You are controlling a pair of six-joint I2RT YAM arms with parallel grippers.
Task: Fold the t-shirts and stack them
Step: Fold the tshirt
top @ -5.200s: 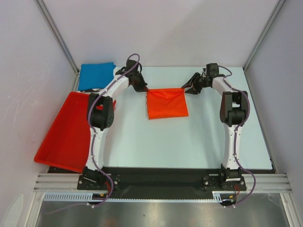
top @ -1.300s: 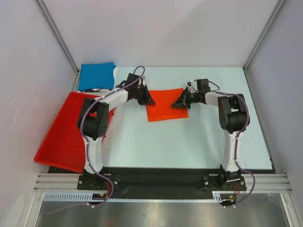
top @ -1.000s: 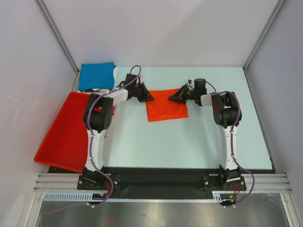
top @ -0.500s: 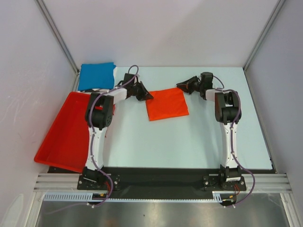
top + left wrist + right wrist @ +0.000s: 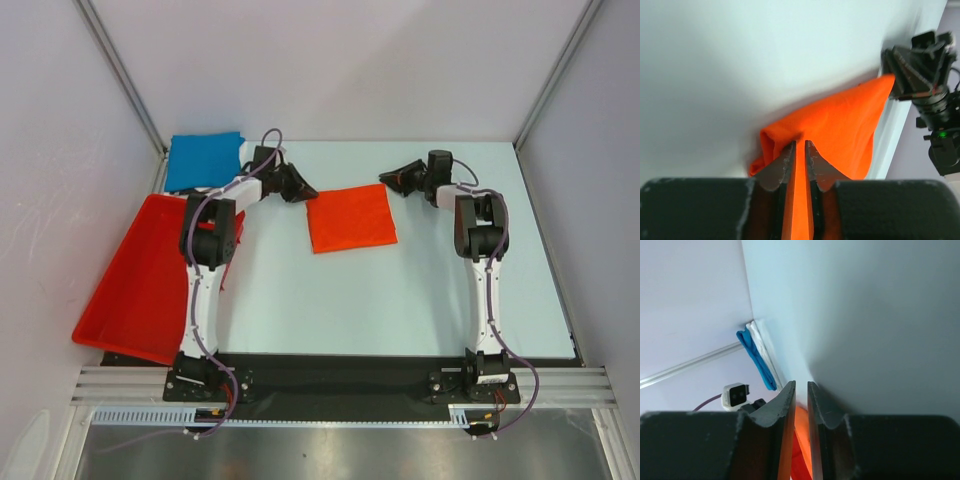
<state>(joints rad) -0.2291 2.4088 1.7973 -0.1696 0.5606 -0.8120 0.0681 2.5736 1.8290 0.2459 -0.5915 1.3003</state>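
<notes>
Showing the bench [image 5: 400,290] from above, the top view has the orange t-shirt [image 5: 350,218] folded into a flat square at the middle. The blue t-shirt [image 5: 205,160] lies folded at the far left corner, and the red tray [image 5: 130,280] lies along the left edge. The left gripper [image 5: 300,190] sits at the square's far left corner and the right gripper [image 5: 392,178] just off its far right corner, a placement that suits laying a fold down from both ends.

Left wrist view: the gripper is narrowly parted, orange cloth fills the slit, and a bunched corner sits at its tips. Whether it pinches the cloth cannot be told.

Right wrist view: the gripper is narrowly parted with orange cloth showing between its tips; whether it holds the cloth cannot be told.

Judged stage: the orange t-shirt is folded, and stacking it with the blue one is not yet done.
</notes>
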